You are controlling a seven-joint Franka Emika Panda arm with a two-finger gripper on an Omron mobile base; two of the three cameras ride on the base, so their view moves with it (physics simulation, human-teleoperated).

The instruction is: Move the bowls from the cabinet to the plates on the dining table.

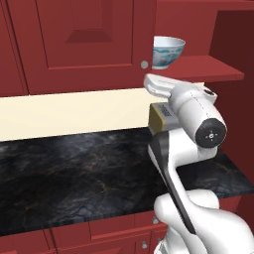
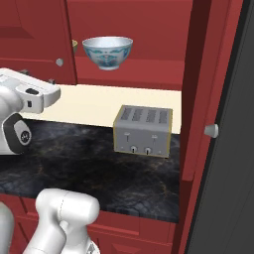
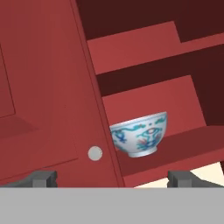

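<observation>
White, blue-teal patterned round bowl [image 3: 139, 134] sits on the dark red cabinet's lowest shelf [image 3: 175, 151], ahead and above my gripper [image 3: 112, 177], between the spread, empty fingers [image 3: 42, 178]. I'd go straight forward.

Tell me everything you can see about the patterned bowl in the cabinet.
The bowl is round and deep, glossy white like glazed ceramic, with blue-teal and small reddish motifs painted outside and a narrow foot. It stands upright and looks empty, on the lowest red shelf of the open cabinet, just beside the edge of the closed door with its silver knob. Only the shelf touches it; the gripper is open and short of it.
</observation>
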